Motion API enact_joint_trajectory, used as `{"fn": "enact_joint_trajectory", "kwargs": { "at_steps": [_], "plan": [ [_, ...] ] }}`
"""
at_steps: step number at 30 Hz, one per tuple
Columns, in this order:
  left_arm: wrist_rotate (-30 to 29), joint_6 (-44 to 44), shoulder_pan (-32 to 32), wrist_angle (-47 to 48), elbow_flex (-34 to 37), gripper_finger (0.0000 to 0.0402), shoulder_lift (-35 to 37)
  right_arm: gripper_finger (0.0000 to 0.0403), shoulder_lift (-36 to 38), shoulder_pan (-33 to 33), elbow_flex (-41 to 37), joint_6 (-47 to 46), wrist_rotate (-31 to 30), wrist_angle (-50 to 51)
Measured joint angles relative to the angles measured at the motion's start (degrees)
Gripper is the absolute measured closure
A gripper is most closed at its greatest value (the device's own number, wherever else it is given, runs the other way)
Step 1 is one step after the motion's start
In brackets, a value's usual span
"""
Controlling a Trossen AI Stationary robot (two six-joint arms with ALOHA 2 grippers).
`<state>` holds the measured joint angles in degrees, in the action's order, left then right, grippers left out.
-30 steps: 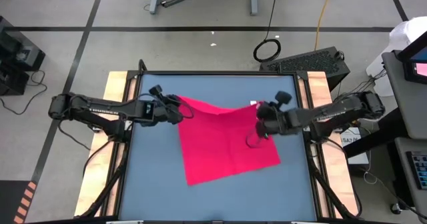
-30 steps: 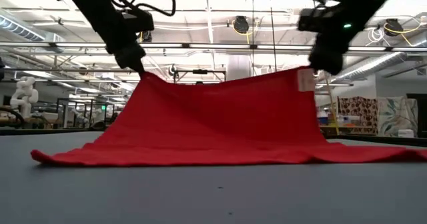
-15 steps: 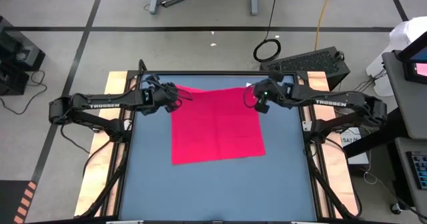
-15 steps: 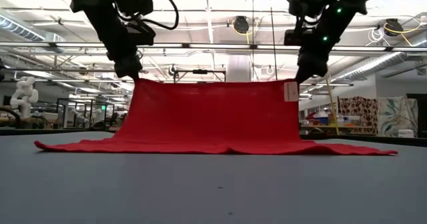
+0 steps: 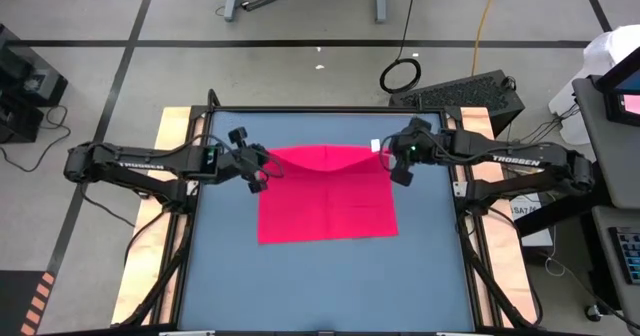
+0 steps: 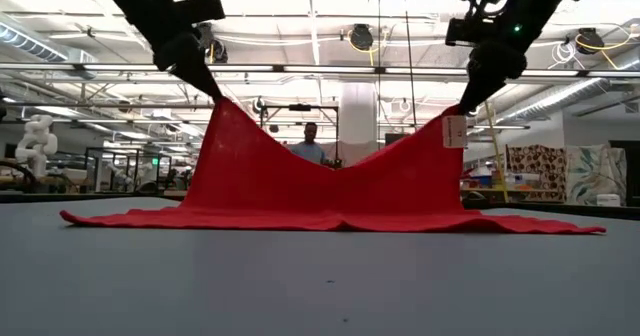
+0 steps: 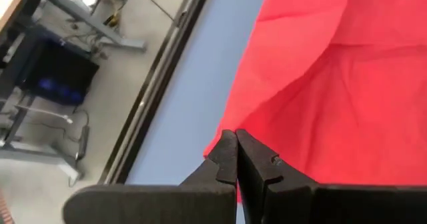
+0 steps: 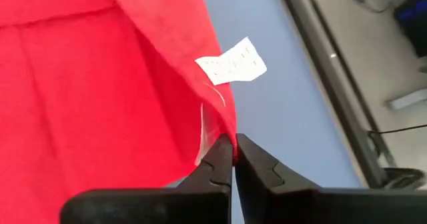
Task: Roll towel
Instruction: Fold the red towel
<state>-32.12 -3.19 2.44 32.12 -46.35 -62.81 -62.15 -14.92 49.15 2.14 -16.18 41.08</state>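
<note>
The red-pink towel [image 5: 328,201] lies spread on the blue-grey table, its near part flat on the top. Its far edge is raised at both corners and sags in the middle [image 6: 335,168]. My left gripper [image 5: 262,164] is shut on the far left corner, and my right gripper [image 5: 393,159] is shut on the far right corner. A white tag [image 8: 231,62] hangs at the edge just beside the right gripper's fingers. My left gripper pinches the towel's far left corner [image 7: 219,141] between its two fingertips, slanting down from the table's left side. That corner is lifted clear, and the cloth slopes down from it to the table. My right gripper pinches the far right corner [image 8: 225,135] at the fingertips, just past the tag, slanting down from the right. This corner [image 6: 458,111] is also held up, and the edge between the two holds hangs slack.
Wooden side rails [image 5: 172,141] and a dark frame border the table. Bare table top [image 5: 330,286] lies on the near side of the towel. In the low view a person [image 6: 312,146] stands far back in the room.
The towel, skewed a second ago, was pulled square with the table as both grippers went toward the far edge, its raised edge taut. Since then both grippers have come slightly toward the near edge, and that edge has gone slack and sags in the middle.
</note>
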Motion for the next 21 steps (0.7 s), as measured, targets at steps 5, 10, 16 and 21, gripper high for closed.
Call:
{"fn": "enact_joint_trajectory", "kwargs": {
  "at_steps": [5,10,16,21],
  "plan": [
    [2.2,2.1,-3.4,2.4,0.0,0.0402,0.0,0.0402,-0.5,3.3,0.0,-3.5,0.1,0.9],
    [4.3,4.1,-8.6,5.1,0.0,0.0402,0.0,0.0402,0.0,7.8,0.0,-6.4,1.4,2.4],
    [5.2,7.1,-14.7,5.0,0.0,0.0402,0.0,0.0402,0.5,12.7,0.0,-11.0,2.9,5.1],
    [5.2,10.7,-18.2,6.1,0.0,0.0401,0.0,0.0402,0.4,15.6,0.0,-14.9,4.5,9.5]
  ]
}}
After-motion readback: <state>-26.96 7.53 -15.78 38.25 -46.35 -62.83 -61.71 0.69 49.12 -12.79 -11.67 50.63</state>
